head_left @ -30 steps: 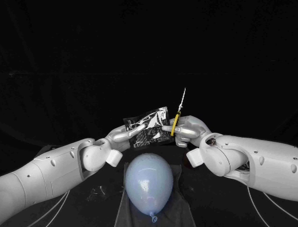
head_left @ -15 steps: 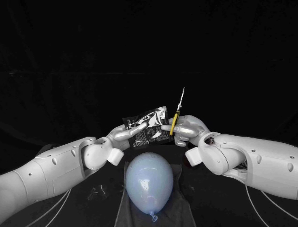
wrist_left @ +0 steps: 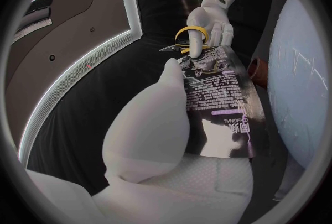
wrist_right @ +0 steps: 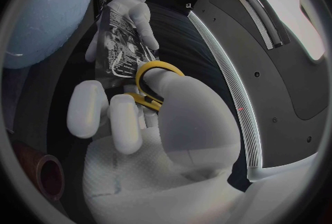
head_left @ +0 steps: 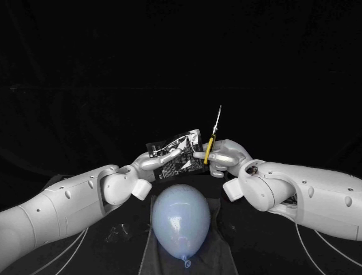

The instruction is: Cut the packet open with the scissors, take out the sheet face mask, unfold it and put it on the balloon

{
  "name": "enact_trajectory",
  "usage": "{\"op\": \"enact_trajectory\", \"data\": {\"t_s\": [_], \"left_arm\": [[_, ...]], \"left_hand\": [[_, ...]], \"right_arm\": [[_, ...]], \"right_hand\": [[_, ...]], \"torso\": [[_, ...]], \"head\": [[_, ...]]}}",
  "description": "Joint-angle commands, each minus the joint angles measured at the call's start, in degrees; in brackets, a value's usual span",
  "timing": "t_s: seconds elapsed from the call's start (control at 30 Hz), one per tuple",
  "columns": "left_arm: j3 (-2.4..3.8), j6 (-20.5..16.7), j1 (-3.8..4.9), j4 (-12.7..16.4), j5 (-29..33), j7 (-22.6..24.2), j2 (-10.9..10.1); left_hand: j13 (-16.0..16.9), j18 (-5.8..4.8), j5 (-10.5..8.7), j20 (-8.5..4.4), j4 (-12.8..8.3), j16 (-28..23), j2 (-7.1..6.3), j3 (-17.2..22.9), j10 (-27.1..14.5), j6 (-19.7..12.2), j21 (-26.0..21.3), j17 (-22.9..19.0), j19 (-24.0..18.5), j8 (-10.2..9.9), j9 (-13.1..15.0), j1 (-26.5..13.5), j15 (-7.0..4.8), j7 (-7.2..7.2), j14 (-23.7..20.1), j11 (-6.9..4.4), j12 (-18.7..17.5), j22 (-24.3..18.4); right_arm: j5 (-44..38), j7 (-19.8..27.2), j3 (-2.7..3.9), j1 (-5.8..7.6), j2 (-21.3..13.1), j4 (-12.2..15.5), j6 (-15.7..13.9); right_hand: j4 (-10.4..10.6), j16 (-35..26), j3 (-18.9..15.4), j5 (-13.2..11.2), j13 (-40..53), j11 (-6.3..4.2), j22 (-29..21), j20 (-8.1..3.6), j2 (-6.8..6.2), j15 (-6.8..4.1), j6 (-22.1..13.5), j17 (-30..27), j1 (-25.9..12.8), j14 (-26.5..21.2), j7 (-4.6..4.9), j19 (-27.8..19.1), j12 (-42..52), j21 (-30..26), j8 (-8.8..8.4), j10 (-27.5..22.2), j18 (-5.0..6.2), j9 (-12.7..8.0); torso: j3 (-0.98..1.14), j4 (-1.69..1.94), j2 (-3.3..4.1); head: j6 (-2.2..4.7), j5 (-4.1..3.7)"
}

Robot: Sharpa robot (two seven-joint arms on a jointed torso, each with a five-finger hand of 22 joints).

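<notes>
Centre of the head frame, read left to right.

- **Left robot hand** (head_left: 152, 162), just left of centre. Fingers are closed on the left part of the glossy black-and-silver foil packet (head_left: 174, 150). The packet is held up off the surface, tilted, printed face toward the camera.
- **Yellow-handled steel scissors** (head_left: 211, 137), just right of the packet. The blades point straight up and seem to be together, a thin line toward upper centre.
- **Right robot hand** (head_left: 228, 158), right of centre. The scissors hang on it, with a finger through 1 yellow loop in the right wrist view and the others curled by the handle.
- The 2 robot hands sit close. The handle is touching or just beside the packet's right edge; cannot tell which.

Step in hand, my reading: holding the packet between both hands, the scissors hanging on the right one. The packet looks unopened. To cut it well:
- The blades must part and tip over toward the packet's free upper edge.
- Take only a narrow strip along that edge, so the mask inside isn't nicked.
- Left fingers should stay out of the cut line, holding the foil taut so it doesn't fold between the blades.

Lower centre: a pale blue oval balloon (head_left: 181, 220), knot toward the bottom of the frame. It lies on a greyish sheet (head_left: 222, 258) spread over the black surface (head_left: 263, 246), below both robot hands and apart from them. Lower left there is a small clear object (head_left: 119, 231), too small to identify. The upper half of the frame is black backdrop behind the surface.
</notes>
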Motion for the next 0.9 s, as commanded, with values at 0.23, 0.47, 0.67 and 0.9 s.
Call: {"op": "enact_trajectory", "data": {"t_s": [0.23,0.47,0.67,0.9], "left_arm": [[0.09,-0.51,0.16,-0.02,0.01,-0.99,0.34],[0.08,-2.15,0.19,-0.06,-0.78,-0.5,0.41],[0.08,-3.55,0.2,0.02,-0.98,0.45,0.31],[0.08,-5.26,0.2,0.22,-1.06,1.52,0.09]], "left_hand": [[-0.05,0.89,-0.15,-0.37,-0.65,-0.08,5.66,5.31,2.93,5.2,0.2,-0.08,2.06,1.02,-0.37,6.92,-0.94,1.29,1.58,-1.46,-0.08,0.14],[-0.1,0.94,-0.18,-2.07,0.41,1.09,5.02,17.51,9.63,9.96,1.28,-0.08,5.31,2.44,-0.03,11.32,-2.99,-0.79,6.78,-3.74,-0.12,0.18],[-0.11,0.93,-0.43,-2.09,-0.39,0.08,-0.27,30.05,10.81,10.25,1.01,-0.76,5.93,3.29,0.93,5.62,-3.12,-0.94,8.25,-3.99,-0.43,0.11],[-0.07,0.84,-0.18,-1.82,-3.48,-0.61,-2.54,37.18,11.48,10.02,0.59,-0.93,5.63,4.42,2.15,0.15,-3.15,-1.12,8.77,-4.03,-0.37,0.04]], "right_arm": [[-0.81,0.07,0.05,0.0,0.16,-0.12,1.14],[-0.52,0.22,0.03,0.0,0.19,-0.27,1.33],[-0.22,0.21,-0.05,0.0,0.07,-0.52,1.86],[-0.17,0.63,-0.15,-0.01,-0.73,-0.7,2.2]], "right_hand": [[0.05,-0.27,0.42,0.14,0.08,-4.42,0.01,-0.27,0.31,-0.43,0.03,-0.09,0.12,1.07,-0.19,-0.21,0.3,-0.41,0.1,8.04,1.1,0.15],[0.02,-0.26,0.64,0.15,0.06,-4.36,-0.21,-0.26,0.43,-0.4,-0.16,0.0,0.01,1.08,-0.13,-0.42,0.09,-0.75,0.07,7.94,1.17,0.23],[-0.08,-0.19,1.14,0.14,-0.19,-3.95,-0.43,-0.12,0.45,-0.11,-1.09,0.3,-0.5,1.15,0.3,-0.72,-0.95,-1.21,-0.26,6.92,1.23,0.42],[-0.41,-0.2,0.79,0.14,-0.78,-2.9,-0.87,0.56,0.45,0.79,-3.1,0.17,-0.92,1.12,1.33,-1.24,-2.86,-2.07,-1.26,4.06,1.36,0.61]], "torso": [[-0.01,0.04,-0.01],[-0.04,0.06,-0.01],[-0.03,0.03,-0.01],[0.0,0.01,0.01]], "head": [[0.05,-0.09],[0.13,-0.07],[0.17,-0.05],[0.26,-0.08]]}}
